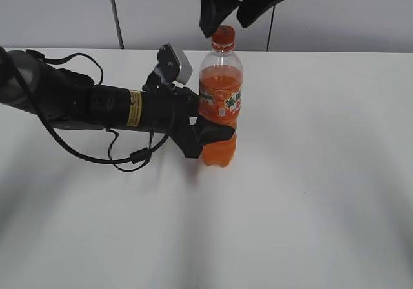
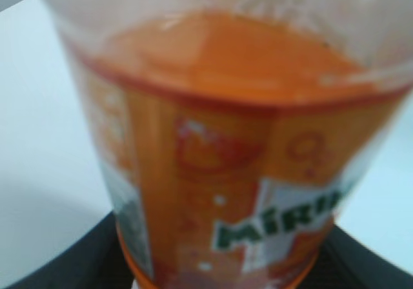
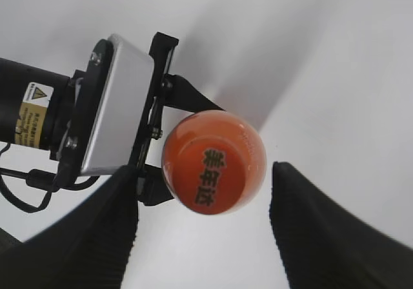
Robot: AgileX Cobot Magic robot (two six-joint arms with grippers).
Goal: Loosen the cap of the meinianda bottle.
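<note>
The meinianda bottle (image 1: 220, 102) stands upright on the white table, mostly full of orange soda, with its label band at mid height. My left gripper (image 1: 210, 134) is shut on its lower body below the label; the left wrist view is filled by the bottle (image 2: 226, 147). The orange cap (image 1: 223, 38) sits on the neck. My right gripper (image 1: 227, 11) hangs open just above the cap, a finger to each side, not touching. In the right wrist view the cap (image 3: 213, 163) shows from above between the two open fingers (image 3: 203, 228).
The left arm (image 1: 97, 105) lies across the white table (image 1: 310, 173) from the left, with loose black cables (image 1: 129, 157) beside it. A grey wall stands behind the table.
</note>
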